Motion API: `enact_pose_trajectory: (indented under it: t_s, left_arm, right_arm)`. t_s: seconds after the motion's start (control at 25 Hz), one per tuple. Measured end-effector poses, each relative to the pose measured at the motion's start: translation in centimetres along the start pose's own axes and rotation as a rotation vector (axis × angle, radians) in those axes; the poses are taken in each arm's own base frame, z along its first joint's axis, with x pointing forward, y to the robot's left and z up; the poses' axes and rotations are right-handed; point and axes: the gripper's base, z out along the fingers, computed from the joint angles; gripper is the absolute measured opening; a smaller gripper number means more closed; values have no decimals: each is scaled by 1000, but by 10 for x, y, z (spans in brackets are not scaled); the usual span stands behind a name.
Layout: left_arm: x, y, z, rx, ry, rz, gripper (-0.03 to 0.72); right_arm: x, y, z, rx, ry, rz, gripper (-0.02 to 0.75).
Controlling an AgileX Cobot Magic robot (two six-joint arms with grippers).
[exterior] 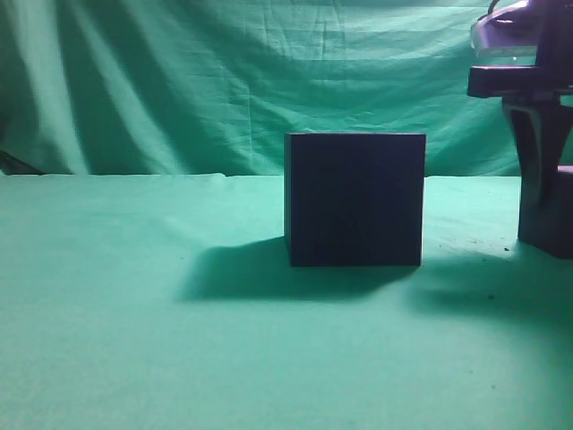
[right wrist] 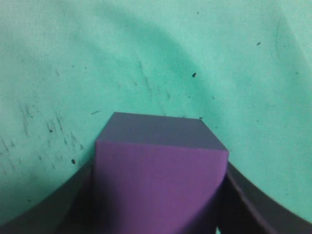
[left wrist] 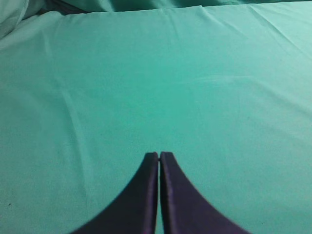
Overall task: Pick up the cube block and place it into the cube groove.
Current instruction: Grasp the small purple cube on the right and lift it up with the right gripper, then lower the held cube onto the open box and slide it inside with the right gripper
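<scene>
Two grippers: right gripper clamps the cube block, fingers pressed on both its sides, block over the speckled green cloth. Left gripper fully shut w/ nothing between tips, above bare cloth. Fingertips in frame in right wrist view. Ext. view: right arm at the right edge, partly out of frame, block partly visible there. Cube groove sits mid-table, top not visible.
</scene>
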Motion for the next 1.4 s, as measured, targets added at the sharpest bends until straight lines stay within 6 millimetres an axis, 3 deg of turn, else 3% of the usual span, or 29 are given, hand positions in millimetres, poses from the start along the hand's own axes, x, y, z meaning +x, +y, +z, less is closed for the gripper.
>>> enact_pose_trajectory:
  t_s: [0.24,0.44,0.64,0.8,0.96,1.2,1.4]
  left_arm:
    - [0,0,0,0,0,0,0]
    - [0,0,0,0,0,0,0]
    - [0,0,0,0,0,0,0]
    - [0,0,0,0,0,0,0]
    - [0,0,0,0,0,0,0]
    - [0,0,0,0,0,0,0]
    - [0,0,0,0,0,0,0]
  right_arm:
    - [-9,1,-14,7,15,12,436]
    - [-32,8,-80,-63,-47,19,436]
    - [-22,43,-125,-181,-97,-72,436]
    - [-2,97,-129,-237,-91,-240,436]
    - [3,134,-121,-249,-62,-306,436]
    - [-12,144,-97,-157,-8,-257,436]
    - [-15,142,-91,-111,-3,-237,436]
